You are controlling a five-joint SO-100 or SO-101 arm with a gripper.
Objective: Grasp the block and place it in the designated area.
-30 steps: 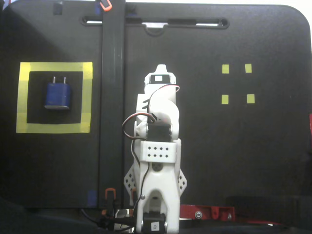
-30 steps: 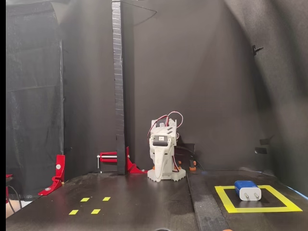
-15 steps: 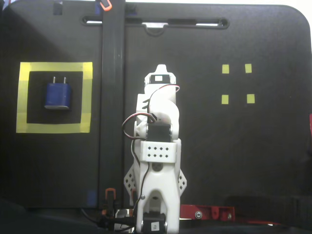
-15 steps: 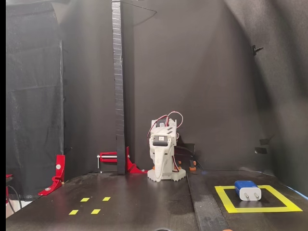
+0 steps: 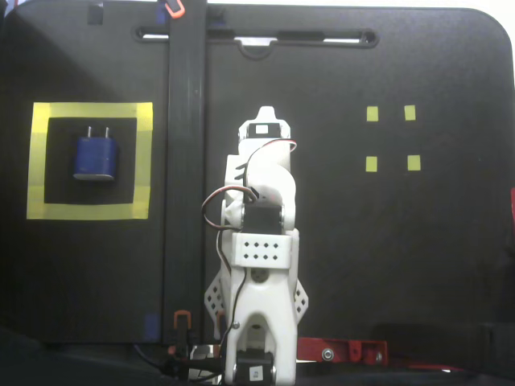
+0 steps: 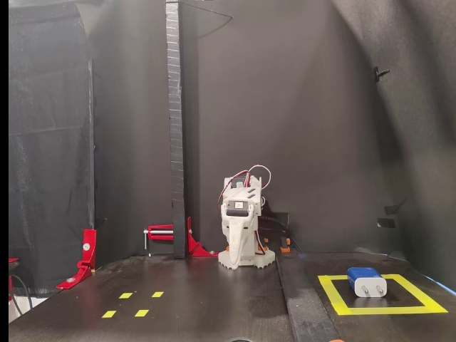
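A black post runs up the middle of the black table in a fixed view from above, and lies flat along the table in the front view. The post sits between the frame and the arm: the yellow tape frame lies to its left from above, the folded white arm just to its right. In the front view the sides swap, with the frame right of the post and the arm close beside it. Four small yellow squares sit well apart from the post on the arm's far side; the front view shows them low on the left. Red clamps grip the table edge near the arm's base.

The block lies flat inside the frame, on the black patch, prongs pointing to the top of the view from above. From the front it rests within the tape, prongs facing the camera.

The gripper is tucked down against the arm, touching nothing and holding nothing; whether the jaws are spread or pressed together cannot be told.
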